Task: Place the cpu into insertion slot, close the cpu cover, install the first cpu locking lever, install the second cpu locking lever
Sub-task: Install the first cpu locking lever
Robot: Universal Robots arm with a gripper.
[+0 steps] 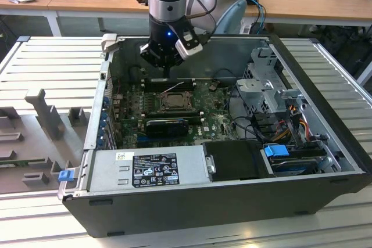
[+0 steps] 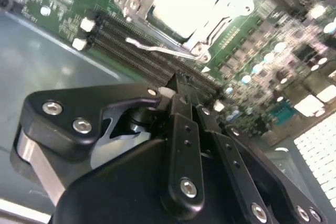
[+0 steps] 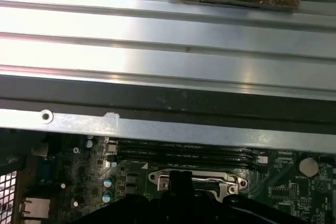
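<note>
Exterior view first: the arm reaches down into the open computer case (image 1: 232,213). The gripper (image 1: 167,72) hangs over the far end of the motherboard (image 1: 218,123), just above and behind the insertion slot (image 1: 174,103). A thin locking lever (image 1: 177,87) slants along the slot's far side. The grey power supply (image 1: 145,169) sits along the near wall, well apart from the gripper.

Second wrist view: the fingers (image 2: 185,129) look pinched together at the tip with nothing between them (as far as I can see, anyway). Right past the tip are the black memory slots (image 2: 115,32), then the insertion slot. The cpu (image 2: 184,1) is sitting in it, its pale top glaring, and the cpu cover (image 2: 137,4) lies flat around it like a frame. The locking lever runs along the edge nearest the gripper. Can't tell if it's hooked down.

First wrist view: the gripper is a dark shape over the near side of the silver cpu cover. Beyond that come the memory slots, then the case wall, and a ribbed metal table (image 3: 157,35) outside it.
</note>
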